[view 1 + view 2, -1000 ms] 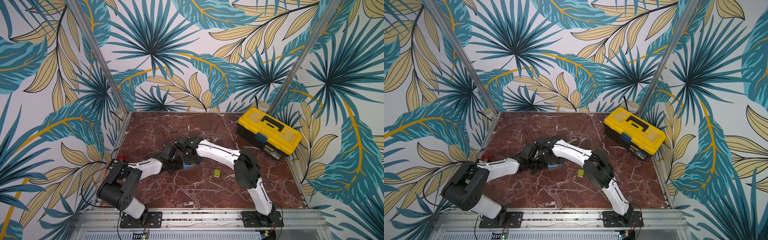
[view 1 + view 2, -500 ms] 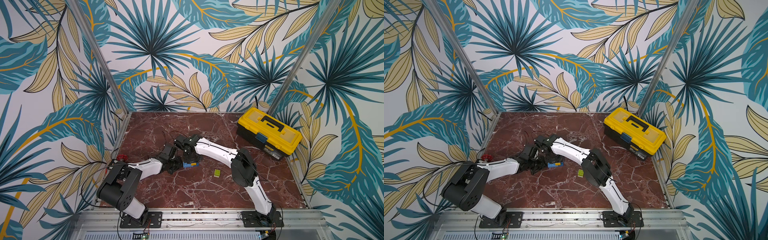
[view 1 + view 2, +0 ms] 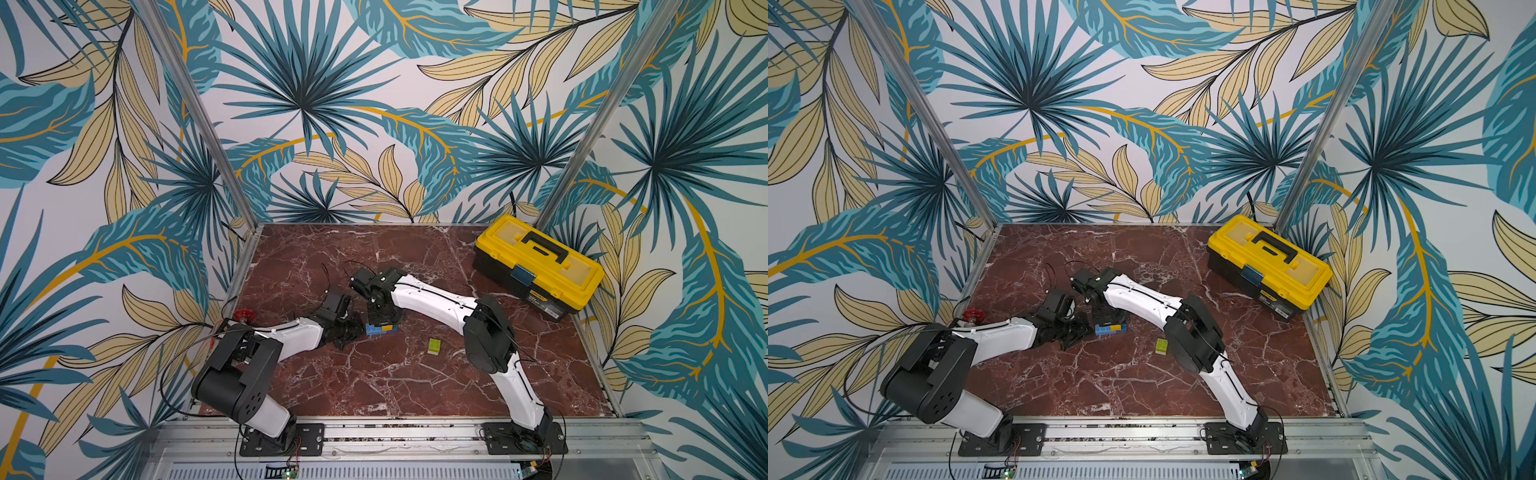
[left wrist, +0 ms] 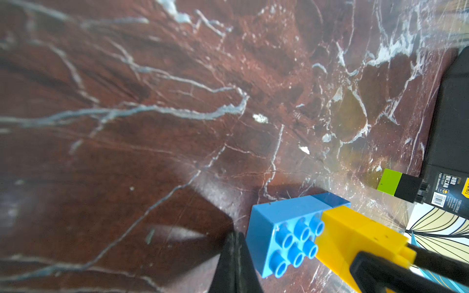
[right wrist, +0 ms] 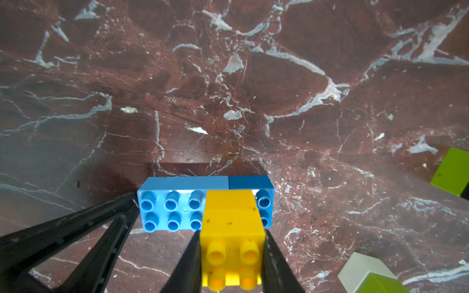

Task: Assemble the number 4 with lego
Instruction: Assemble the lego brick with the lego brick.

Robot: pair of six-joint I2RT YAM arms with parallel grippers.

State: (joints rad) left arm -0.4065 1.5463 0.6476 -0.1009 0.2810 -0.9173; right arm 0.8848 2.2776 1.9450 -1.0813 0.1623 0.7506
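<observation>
The lego crossbar lies on the marble: a long light-blue brick [image 5: 172, 203] joined end to end with a dark-blue brick [image 5: 251, 182], studs up. Two yellow bricks [image 5: 232, 220] sit stacked on those studs. My right gripper [image 5: 232, 236] is shut on the outer yellow brick, one finger on each side. In both top views it hangs over the bricks [image 3: 381, 328] [image 3: 1111, 329]. My left gripper [image 4: 234, 243] is shut and empty, its tip against the free end of the light-blue brick [image 4: 286, 223]. The finished number 4 is not formed here.
A lime-green and black stub [image 4: 398, 185] lies apart, toward the big yellow toolbox [image 3: 538, 266] at the back right. A white and lime-green piece [image 5: 363, 269] lies close by. A lime-green piece [image 3: 434, 346] lies right of the crossbar. A red valve wheel [image 3: 240, 315] sits at the left edge.
The right arm's elbow has swayed a little. Both grippers and the joined bricks stay almost where they were.
</observation>
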